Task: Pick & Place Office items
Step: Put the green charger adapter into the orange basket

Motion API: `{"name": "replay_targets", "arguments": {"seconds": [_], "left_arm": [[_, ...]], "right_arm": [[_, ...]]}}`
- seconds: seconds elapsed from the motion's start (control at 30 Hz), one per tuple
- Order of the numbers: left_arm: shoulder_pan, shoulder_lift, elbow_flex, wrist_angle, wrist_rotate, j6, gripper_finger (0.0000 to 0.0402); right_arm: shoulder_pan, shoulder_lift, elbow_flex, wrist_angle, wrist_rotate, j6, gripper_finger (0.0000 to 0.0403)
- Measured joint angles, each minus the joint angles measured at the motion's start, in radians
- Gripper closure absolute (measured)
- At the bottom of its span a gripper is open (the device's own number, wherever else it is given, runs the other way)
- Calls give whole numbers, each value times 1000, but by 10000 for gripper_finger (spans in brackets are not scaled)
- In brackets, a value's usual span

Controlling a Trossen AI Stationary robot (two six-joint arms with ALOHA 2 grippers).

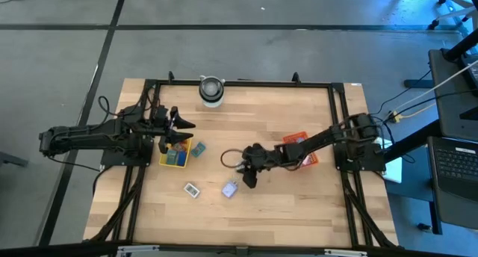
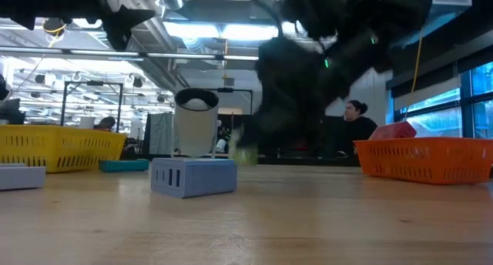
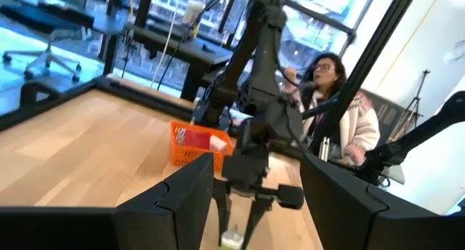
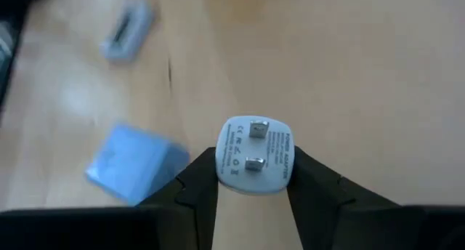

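My right gripper (image 1: 250,175) is near the table's middle, shut on a white plug adapter (image 4: 254,154). A lavender block (image 1: 229,188) lies beside it, toward the near edge, and shows as a slotted block (image 2: 192,176) in the low view. A white-grey piece (image 1: 192,189) lies left of that. A teal piece (image 1: 199,149) rests next to the yellow tray (image 1: 163,160), which holds blue and green pieces. My left gripper (image 1: 181,124) hovers open over that tray's far side, touching nothing. The orange-red tray (image 1: 299,140) holds a red piece (image 3: 195,137). My right gripper pinches the white adapter by two opposite sides (image 4: 221,157) between its two fingers. The pinned face (image 4: 254,144) points toward the wrist. The fingers (image 3: 251,217) point down from above. In the low view the adapter (image 2: 245,155) appears clear of the table.
A round grey-white cylinder (image 1: 211,91) stands at the far edge. A dark frame (image 1: 336,122) borders the table. A person (image 3: 327,83) sits beyond the right side. Bare wood stretches along the near edge (image 1: 246,227).
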Motion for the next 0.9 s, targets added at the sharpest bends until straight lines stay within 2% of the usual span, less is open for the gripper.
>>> {"name": "replay_targets", "arguments": {"seconds": [0.27, 0.43, 0.6, 0.7, 0.8, 0.9], "left_arm": [[0, -104, 16, 38, 57, 33, 203], [0, -190, 17, -12, 56, 44, 203], [0, -237, 17, -82, 34, 37, 201], [0, -237, 17, -132, -21, 16, 201], [0, -209, 17, -193, -72, -15, 200], [0, -163, 17, -188, -70, -40, 197]], "right_arm": [[-63, -285, 3, -213, 106, -132, 269], [-80, -501, 4, -445, 222, -149, 270], [-67, -688, -9, -638, 304, -74, 270], [-45, -783, -29, -754, 344, 7, 270], [-10, -846, -58, -862, 376, 107, 270], [24, -878, -101, -890, 365, 190, 270]]}}
